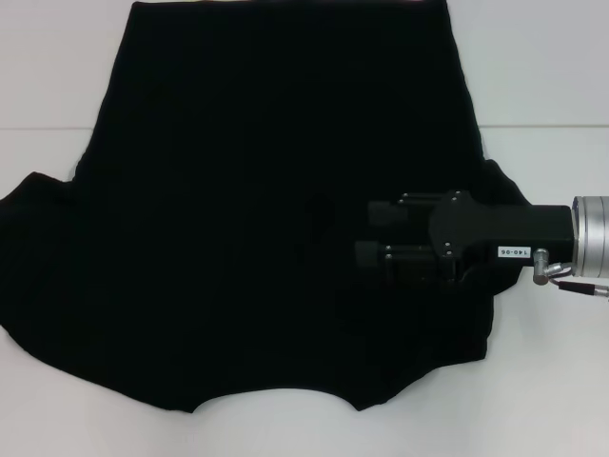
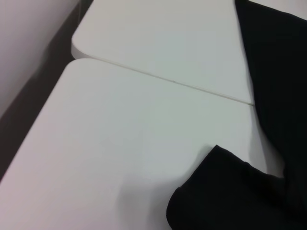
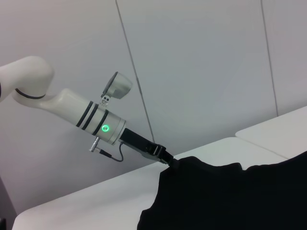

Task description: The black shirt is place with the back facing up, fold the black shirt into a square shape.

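The black shirt (image 1: 257, 219) lies spread flat on the white table (image 1: 542, 76), plain side up, and covers most of the head view. My right gripper (image 1: 366, 233) reaches in from the right and hovers low over the shirt's right-middle, open, its two fingers (image 1: 381, 211) apart and pointing left. The right sleeve (image 1: 504, 186) shows behind that arm. My left arm is outside the head view. In the right wrist view the left gripper (image 3: 165, 158) meets the far edge of the shirt (image 3: 225, 196) where the cloth peaks. One sleeve (image 2: 225, 191) shows in the left wrist view.
Two white tabletops meet at a seam (image 2: 168, 79), and the shirt lies across it. The table's rounded outer edge (image 2: 72, 62) borders a dark gap beside a wall. Bare table surface (image 2: 120, 143) lies beside the left sleeve. Grey wall panels (image 3: 201, 67) stand behind the left arm.
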